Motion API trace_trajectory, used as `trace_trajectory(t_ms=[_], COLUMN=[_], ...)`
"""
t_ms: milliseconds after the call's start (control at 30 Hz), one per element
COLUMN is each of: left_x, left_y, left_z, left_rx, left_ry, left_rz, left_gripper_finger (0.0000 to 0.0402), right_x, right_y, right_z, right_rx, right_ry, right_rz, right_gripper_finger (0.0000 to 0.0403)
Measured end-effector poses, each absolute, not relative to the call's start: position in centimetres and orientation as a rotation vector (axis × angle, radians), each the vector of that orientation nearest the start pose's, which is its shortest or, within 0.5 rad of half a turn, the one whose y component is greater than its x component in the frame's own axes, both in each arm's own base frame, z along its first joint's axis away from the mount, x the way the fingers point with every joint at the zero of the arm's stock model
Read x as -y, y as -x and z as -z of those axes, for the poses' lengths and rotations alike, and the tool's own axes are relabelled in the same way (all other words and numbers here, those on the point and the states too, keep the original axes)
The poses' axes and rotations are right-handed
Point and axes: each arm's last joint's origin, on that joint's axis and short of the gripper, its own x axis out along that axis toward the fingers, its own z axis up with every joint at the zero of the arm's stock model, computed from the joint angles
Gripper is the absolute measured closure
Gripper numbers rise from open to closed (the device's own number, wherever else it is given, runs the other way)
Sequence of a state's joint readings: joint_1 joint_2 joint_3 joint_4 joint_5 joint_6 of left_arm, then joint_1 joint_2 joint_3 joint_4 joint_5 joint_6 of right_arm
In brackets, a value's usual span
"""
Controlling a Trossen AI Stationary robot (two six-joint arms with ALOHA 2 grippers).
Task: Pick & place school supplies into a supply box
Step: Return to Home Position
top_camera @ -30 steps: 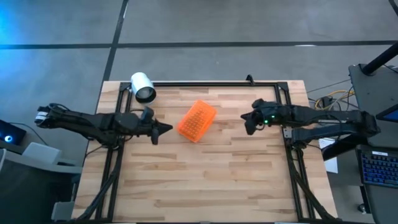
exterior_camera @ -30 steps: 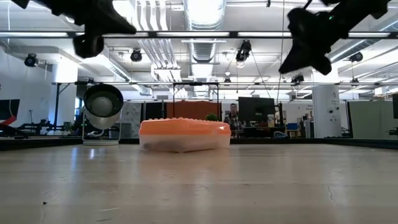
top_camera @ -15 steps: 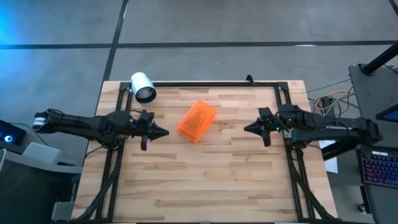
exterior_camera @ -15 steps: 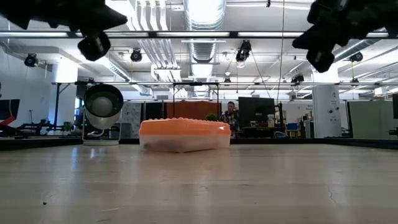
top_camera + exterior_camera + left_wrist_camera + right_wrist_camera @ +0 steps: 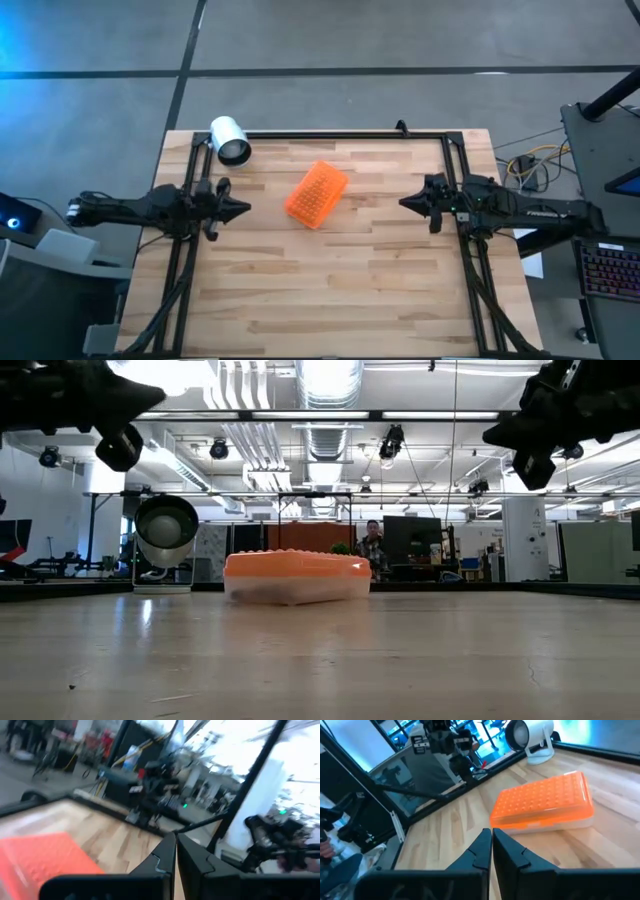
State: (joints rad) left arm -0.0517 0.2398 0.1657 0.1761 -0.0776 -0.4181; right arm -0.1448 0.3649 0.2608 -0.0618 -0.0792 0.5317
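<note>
The supply box (image 5: 316, 194) lies shut near the table's middle, orange textured lid up over a clear tray; it also shows in the low view (image 5: 297, 576), right wrist view (image 5: 545, 803) and left wrist view (image 5: 40, 860). No scissors, pens or pencils show outside it. My left gripper (image 5: 241, 209) is shut, raised above the table left of the box. My right gripper (image 5: 405, 204) is shut, raised right of the box. In the wrist views the left gripper (image 5: 176, 840) and the right gripper (image 5: 491, 836) show closed fingertips holding nothing.
A white cylinder (image 5: 230, 140) stands at the far left corner, its open end seen in the low view (image 5: 166, 526). A black frame (image 5: 340, 135) runs along the table's far and side edges. Bare wood lies on the near half of the table.
Both arms have drawn back from the box: the left gripper toward the table's left edge, the right gripper toward the right edge, both staying raised. The box has not moved.
</note>
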Motion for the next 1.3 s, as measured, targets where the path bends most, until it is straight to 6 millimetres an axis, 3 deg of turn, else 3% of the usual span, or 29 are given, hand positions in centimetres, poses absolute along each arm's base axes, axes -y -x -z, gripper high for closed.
trace_trajectory(t_ms=[467,700,933,1300], left_x=[0.3,0.3,0.3,0.3], left_y=[-9.6,-9.5,-9.6,-9.7], left_z=[-18.4,-18.3,-18.2,-18.0], left_rx=[0.184,0.183,0.177,0.152], left_ry=[0.362,0.351,0.352,0.352], left_rz=[0.018,0.014,0.006,-0.002], left_gripper_finger=[0.0401,0.0401,0.0401,0.0401], right_x=[1.5,1.5,1.4,1.4], right_y=[-11.9,-12.0,-11.8,-11.8], right_z=[-20.6,-20.3,-18.0,-17.6], right_rx=[-0.007,0.025,0.121,0.084], right_ry=[-0.565,-0.560,-0.558,-0.572], right_rz=[0.087,0.047,0.003,0.017], right_gripper_finger=[0.0394,0.0394,0.0394,0.0394])
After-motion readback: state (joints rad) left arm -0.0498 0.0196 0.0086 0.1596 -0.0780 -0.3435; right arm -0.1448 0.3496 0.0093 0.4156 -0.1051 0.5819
